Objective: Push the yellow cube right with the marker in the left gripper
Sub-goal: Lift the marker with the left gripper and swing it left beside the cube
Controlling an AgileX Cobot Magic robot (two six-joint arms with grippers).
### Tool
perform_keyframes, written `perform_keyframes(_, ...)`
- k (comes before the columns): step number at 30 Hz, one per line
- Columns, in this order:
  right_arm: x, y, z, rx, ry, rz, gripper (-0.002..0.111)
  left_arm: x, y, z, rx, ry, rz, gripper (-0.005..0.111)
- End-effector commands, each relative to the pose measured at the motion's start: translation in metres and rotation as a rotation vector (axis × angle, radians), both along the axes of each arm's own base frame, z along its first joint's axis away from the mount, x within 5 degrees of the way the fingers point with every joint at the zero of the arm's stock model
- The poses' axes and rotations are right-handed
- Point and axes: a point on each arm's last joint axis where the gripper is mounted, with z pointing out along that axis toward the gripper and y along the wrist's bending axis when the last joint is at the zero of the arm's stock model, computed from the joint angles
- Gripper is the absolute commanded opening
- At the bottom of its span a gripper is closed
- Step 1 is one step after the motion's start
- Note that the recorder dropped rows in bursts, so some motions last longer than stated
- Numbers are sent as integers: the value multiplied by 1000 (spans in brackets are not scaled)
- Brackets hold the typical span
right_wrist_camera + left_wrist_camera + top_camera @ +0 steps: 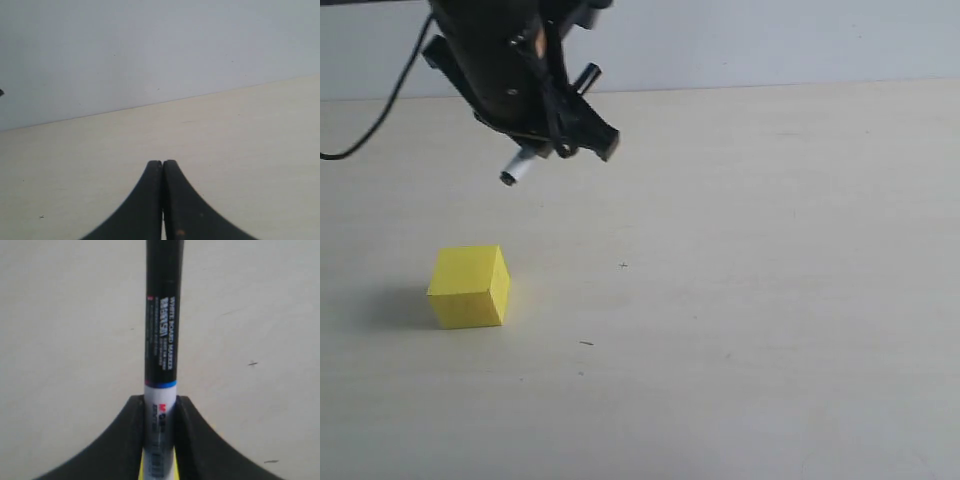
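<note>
The left claw [582,143] hangs above the bench [770,300], closed on the whiteboard marker [518,166]. The left wrist view shows both fingers [192,440] pressed against the barrel of the marker [161,340], with a long black stretch sticking out past them. The yellow cube [470,287] sits flat on the bench, well apart from the marker, and nothing is touching it. The right claw [162,167] is closed on nothing, its fingers pressed together over bare bench.

The main risk is where the marker lands. In the exterior view the claw is not yet on the cube's left side, so a straight descent would likely bring the marker down on top of the cube or to its right, and a sweep from there would miss it or shove it the wrong way.

The grip is the second worry. A smooth round barrel held at one spot can swivel or slide between the fingers once the cube pushes back, most of all if contact comes far from the fingers.

Contact high on the cube could tip it, and contact off-centre could spin it instead of sliding it. Going too low could jam the marker into the bench.
</note>
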Motion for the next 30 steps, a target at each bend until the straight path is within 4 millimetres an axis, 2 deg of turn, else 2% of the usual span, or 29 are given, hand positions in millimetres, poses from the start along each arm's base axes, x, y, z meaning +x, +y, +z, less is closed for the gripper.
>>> perform_keyframes(1,0,0,-1,-10,-3,0,0,-5,43,5,120,-33,12,0)
perform_keyframes(6,0,0,-1,-10,-3,0,0,-9,90,-2,173,12,33,0)
perform_keyframes(11,0,0,-1,-10,-3,0,0,-23,127,-22,217,85,-7,0)
perform_keyframes(17,0,0,-1,-10,-3,0,0,-36,150,-40,302,109,-163,0)
perform_keyframes(22,0,0,-1,-10,-3,0,0,-36,165,-51,359,131,-224,0)
perform_keyframes(27,0,0,-1,-10,-3,0,0,-33,188,-75,521,205,-300,0)
perform_keyframes(29,0,0,-1,-10,-3,0,0,-30,193,-91,532,242,-331,0)
perform_keyframes(30,0,0,-1,-10,-3,0,0,-28,193,-101,557,265,-433,0)
